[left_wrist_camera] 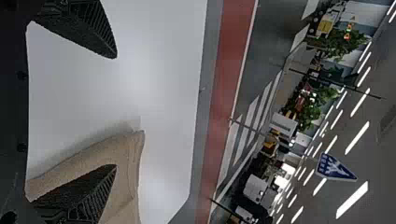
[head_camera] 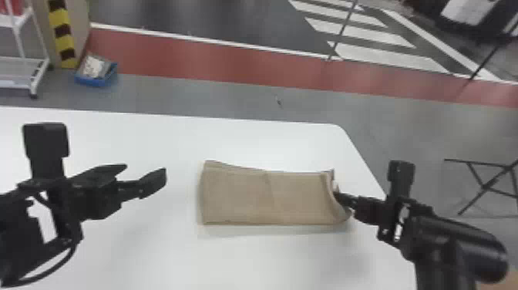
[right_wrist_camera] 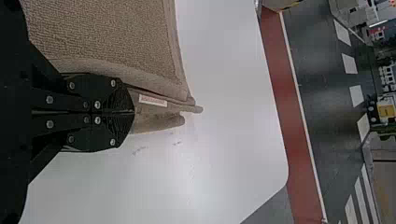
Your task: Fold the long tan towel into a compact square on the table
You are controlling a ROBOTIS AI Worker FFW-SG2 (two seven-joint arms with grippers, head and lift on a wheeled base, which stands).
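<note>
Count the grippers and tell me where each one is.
2. The left gripper hangs open over the table, to the left of the tan towel; the right gripper is closed on the towel's right end.

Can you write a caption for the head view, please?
Right gripper pinches one end of the tan towel on the table.

- The black, jointed left arm [head_camera: 23, 223] comes in from the left edge of the head view, its wrist carrying an upright black block [head_camera: 46, 140].
- Its black, two-fingered left gripper [head_camera: 146, 169] points inward, flat, ribbed fingers [left_wrist_camera: 88, 35] spread wide apart.
- The black, rounded right arm [head_camera: 458, 247] reaches inward; its black right gripper [head_camera: 339, 196] has both fingers pressed together.
</note>
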